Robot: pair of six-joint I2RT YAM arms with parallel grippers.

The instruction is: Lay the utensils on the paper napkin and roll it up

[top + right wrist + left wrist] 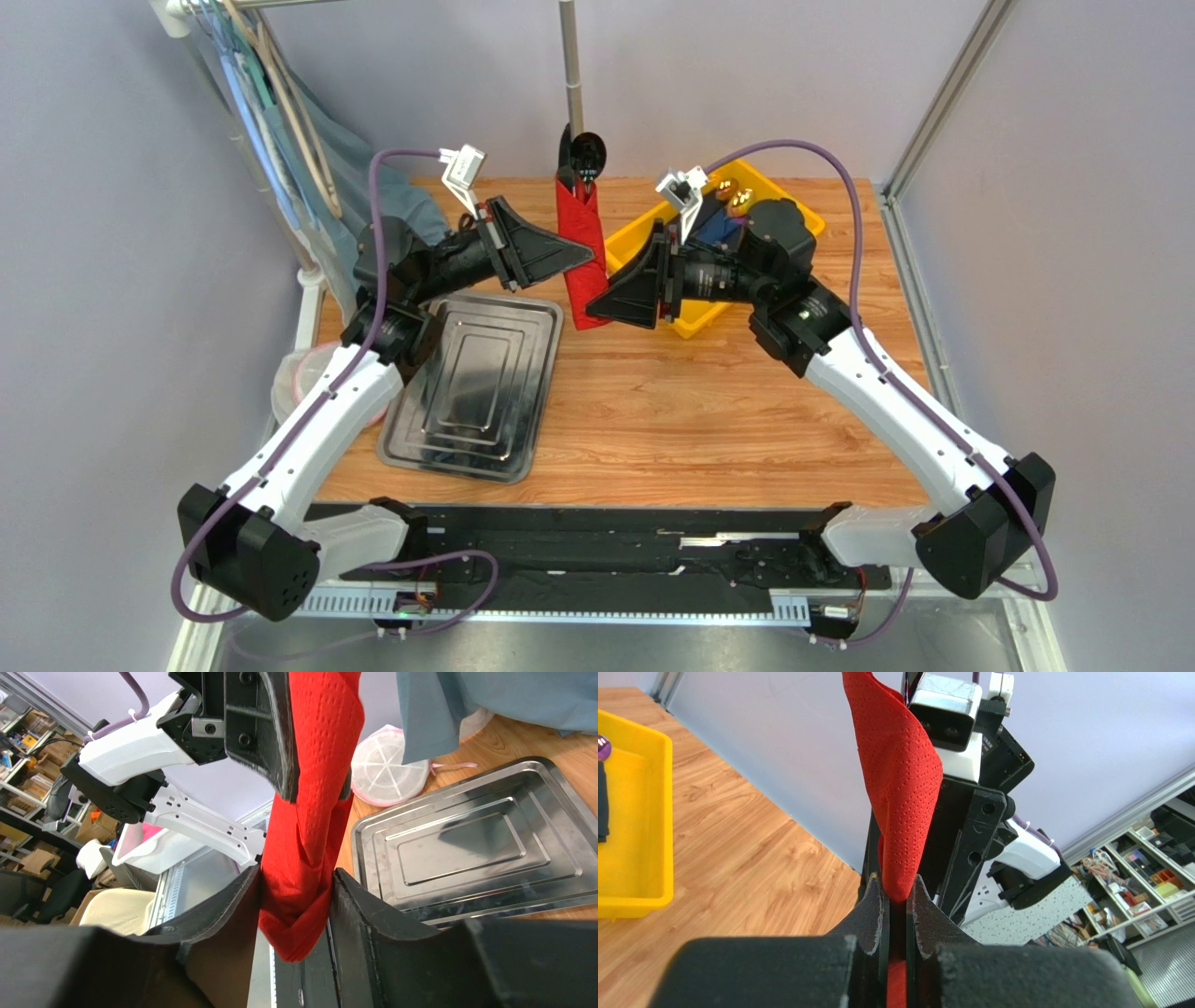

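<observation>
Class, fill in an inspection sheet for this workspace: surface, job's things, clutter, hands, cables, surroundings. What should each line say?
Surface: wooden table, with an empty steel tray at its left.
Job's things: paper napkin rolled and held upright between the hands; dark utensils poke from its top.
Clutter: yellow bin at back right; white mesh item beside the tray.
Hands: left hand is shut on the napkin and right hand is closing on it, from opposite sides.
Cables: a purple cable loops above each arm; no snag seen.
Surroundings: garments hang at back left; plain grey walls.
</observation>
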